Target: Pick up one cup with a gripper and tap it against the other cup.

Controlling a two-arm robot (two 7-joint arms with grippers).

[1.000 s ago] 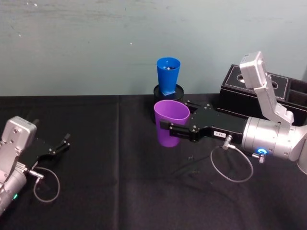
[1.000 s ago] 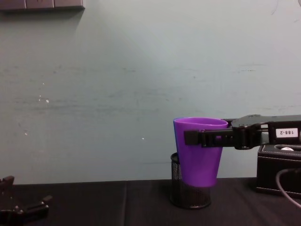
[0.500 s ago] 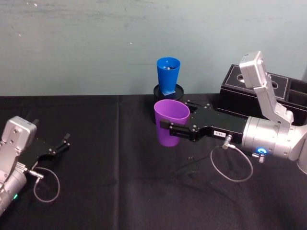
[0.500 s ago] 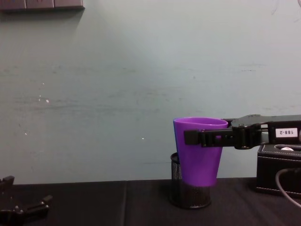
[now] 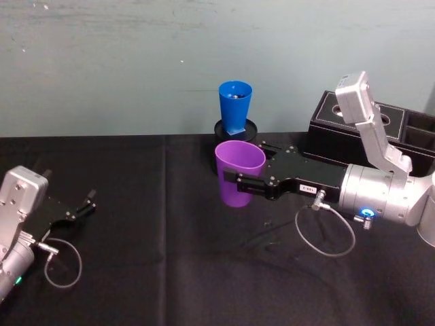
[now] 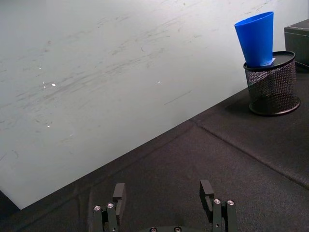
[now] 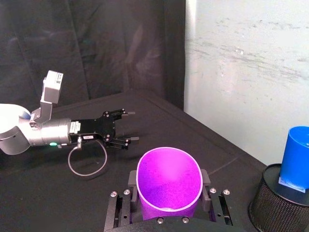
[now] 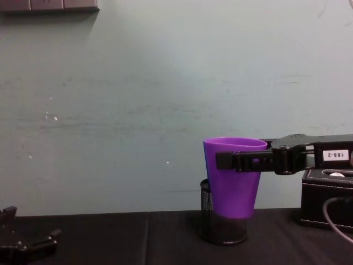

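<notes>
Purple cup (image 5: 236, 195), pinched below its rim by the right gripper (image 5: 246, 182), hangs near the blue cup (image 5: 234, 105) on the mesh holder (image 5: 236, 134). Advance slowly, upright, until walls touch. Left gripper (image 5: 87, 204) lies spread, idle.

1. Robot lab or test bench, staged rather than lived-in.
2. Table (image 5: 156, 224) is covered edge to edge in plain black cloth with visible seams.
3. Far side is a bare, scuffed pale grey-green wall (image 8: 138, 83); a grey wall plate (image 8: 49, 4) sits at its top left.
4. Black curtain (image 7: 96, 48) hangs as a backdrop on the left side.
5. Two silver robot arms with loose cables over the cloth: right arm (image 5: 380, 197) with blue ring light, left arm (image 5: 15, 214) near left.
6. Sparse office-type props only: black mesh pen holder (image 6: 271, 87), black desk organiser box (image 5: 401, 132) far right, purple cup (image 5: 239, 173), blue cup (image 5: 234, 105).
</notes>
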